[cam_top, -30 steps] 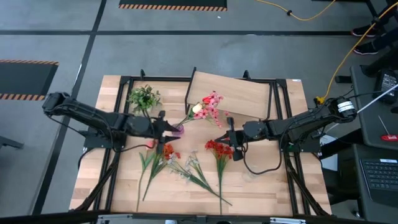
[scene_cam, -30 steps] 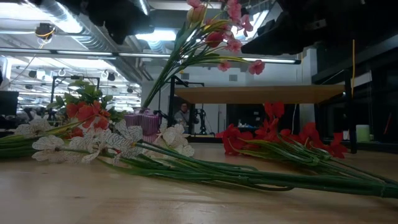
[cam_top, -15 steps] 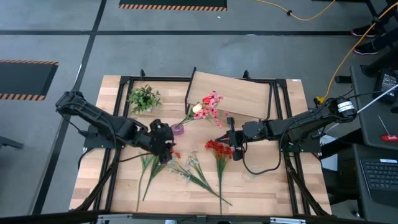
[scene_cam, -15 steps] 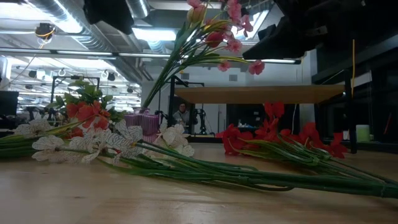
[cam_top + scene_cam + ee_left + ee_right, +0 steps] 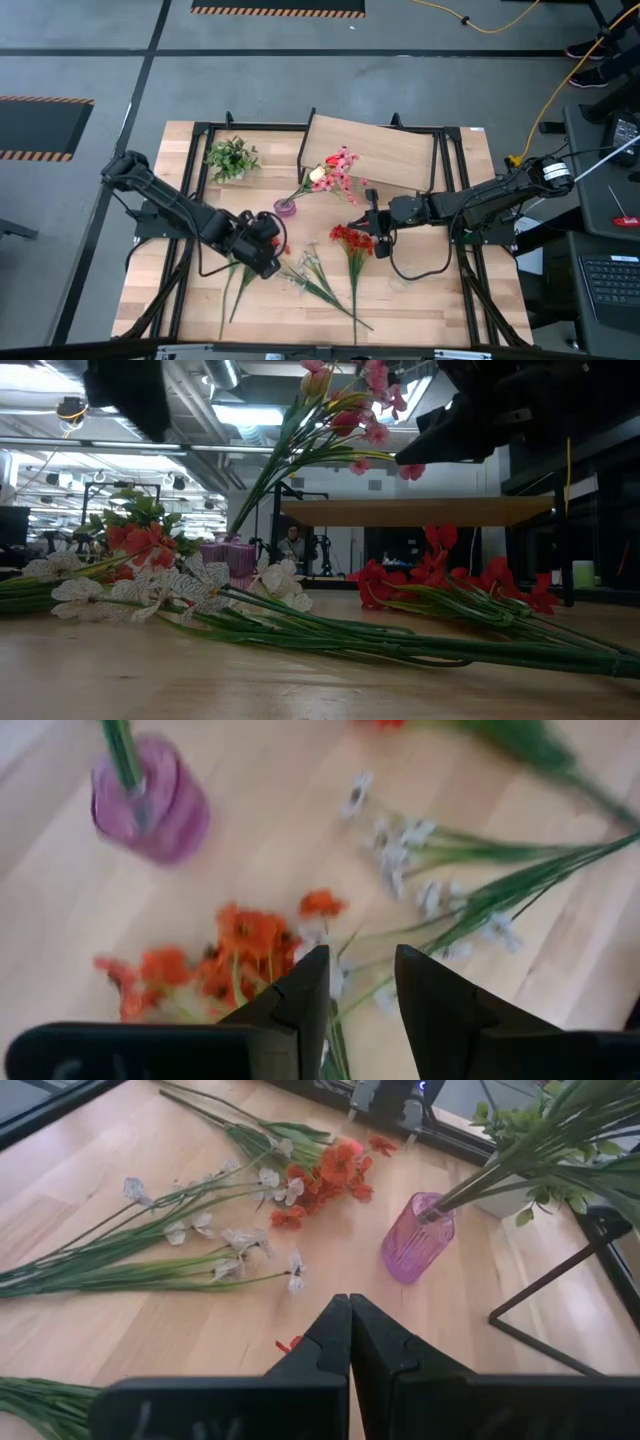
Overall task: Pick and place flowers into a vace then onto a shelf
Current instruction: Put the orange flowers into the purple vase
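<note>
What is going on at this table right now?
A two-armed robot is arranging artificial flowers. The pink and yellow flowers already stand in the purple vase beside the shelf. The left hand hovers with its fingers apart over the orange flowers lying on the table, holding nothing. The right hand waits shut above the red flowers. White flowers also lie loose.

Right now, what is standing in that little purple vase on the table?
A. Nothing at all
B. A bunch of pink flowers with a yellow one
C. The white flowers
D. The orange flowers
B: the purple vase holds green stems topped by pink and yellow blooms, while the orange flowers and white flowers lie flat on the table.
</note>
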Robot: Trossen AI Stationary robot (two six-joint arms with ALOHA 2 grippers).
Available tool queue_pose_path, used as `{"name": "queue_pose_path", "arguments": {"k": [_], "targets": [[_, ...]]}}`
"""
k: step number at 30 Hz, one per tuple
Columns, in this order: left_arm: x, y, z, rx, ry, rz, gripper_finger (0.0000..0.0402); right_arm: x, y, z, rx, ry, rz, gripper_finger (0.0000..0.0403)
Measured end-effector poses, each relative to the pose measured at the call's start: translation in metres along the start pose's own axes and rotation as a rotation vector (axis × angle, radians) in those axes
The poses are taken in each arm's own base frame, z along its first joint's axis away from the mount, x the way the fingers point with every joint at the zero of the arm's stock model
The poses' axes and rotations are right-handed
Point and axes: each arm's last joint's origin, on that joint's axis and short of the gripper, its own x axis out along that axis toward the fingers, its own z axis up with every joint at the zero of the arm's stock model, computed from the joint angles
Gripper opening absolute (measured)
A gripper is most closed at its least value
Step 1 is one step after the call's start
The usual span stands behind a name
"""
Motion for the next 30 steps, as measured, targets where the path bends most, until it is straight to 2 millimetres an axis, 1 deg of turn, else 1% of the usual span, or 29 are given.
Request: {"name": "queue_pose_path", "arguments": {"k": [9, 17, 23, 27, 30], "targets": [[0.027, -0.015, -0.020, -0.089, 0.167, 0.045, 0.0109, 0.000, 0.000, 0.001, 0.014, -0.008, -0.002, 0.0005], [0.048, -0.025, -0.036, -0.155, 0.240, 0.110, 0.0109, 0.000, 0.000, 0.001, 0.016, -0.014, -0.003, 0.0005], [0.059, -0.029, -0.048, -0.118, 0.267, 0.164, 0.0109, 0.000, 0.000, 0.001, 0.016, -0.014, -0.003, 0.0005], [0.065, -0.030, -0.051, -0.128, 0.275, 0.185, 0.0109, 0.000, 0.000, 0.002, 0.016, -0.015, -0.003, 0.0005], [0.065, -0.029, -0.052, -0.136, 0.303, 0.196, 0.0109, 0.000, 0.000, 0.002, 0.016, -0.015, -0.003, 0.0005]]}}
